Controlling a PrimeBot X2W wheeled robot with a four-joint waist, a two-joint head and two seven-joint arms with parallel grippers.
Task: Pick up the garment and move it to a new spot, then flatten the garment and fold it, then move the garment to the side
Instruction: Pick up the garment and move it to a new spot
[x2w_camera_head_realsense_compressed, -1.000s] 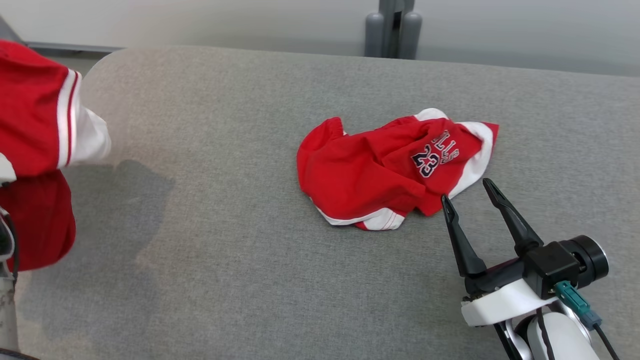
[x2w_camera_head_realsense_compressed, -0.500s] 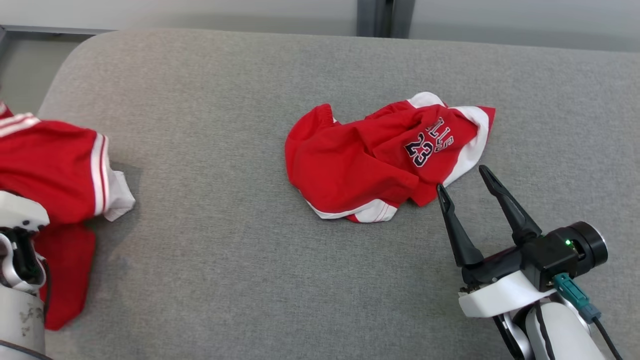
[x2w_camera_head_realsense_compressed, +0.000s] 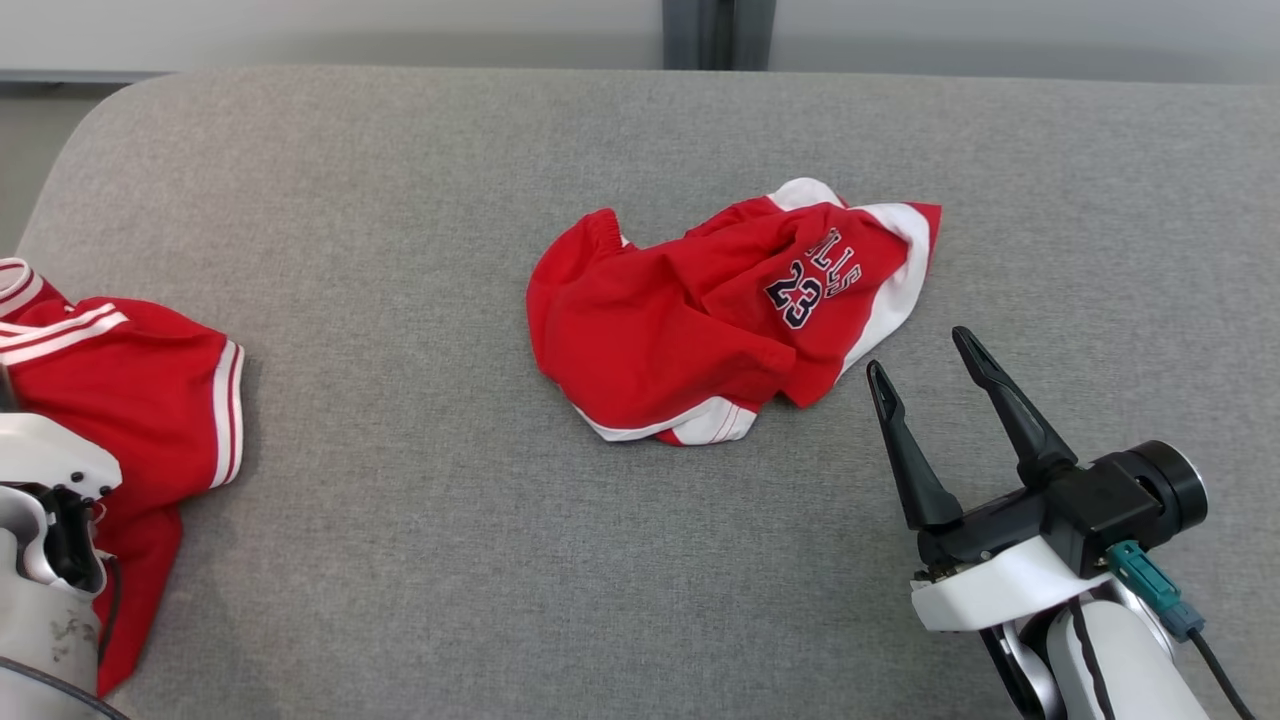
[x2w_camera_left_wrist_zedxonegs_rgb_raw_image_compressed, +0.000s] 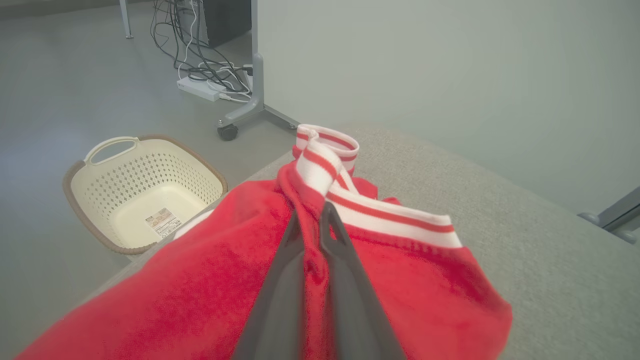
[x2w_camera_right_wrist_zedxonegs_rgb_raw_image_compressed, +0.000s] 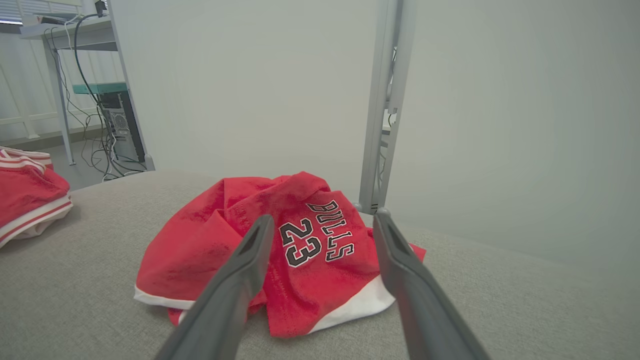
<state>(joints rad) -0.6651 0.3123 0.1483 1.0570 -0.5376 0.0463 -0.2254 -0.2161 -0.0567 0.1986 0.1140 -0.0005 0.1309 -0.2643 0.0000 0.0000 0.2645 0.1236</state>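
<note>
Cream basket (x2w_camera_left_wrist_zedxonegs_rgb_raw_image_compressed: 165, 170) on floor (x2w_camera_left_wrist_zedxonegs_rgb_raw_image_compressed: 60, 90); tangled cables (x2w_camera_left_wrist_zedxonegs_rgb_raw_image_compressed: 195, 50) beyond, perhaps a power strip (x2w_camera_left_wrist_zedxonegs_rgb_raw_image_compressed: 199, 89).

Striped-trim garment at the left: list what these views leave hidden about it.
Head view: the striped-trim garment is cut by the left edge, and the left arm's pale housing covers part of it.
Left wrist view: the left gripper, shut on it, hides the pinched fold; the bottom edge crops the rest.
Right wrist view: the left edge cuts it to a corner.
</note>
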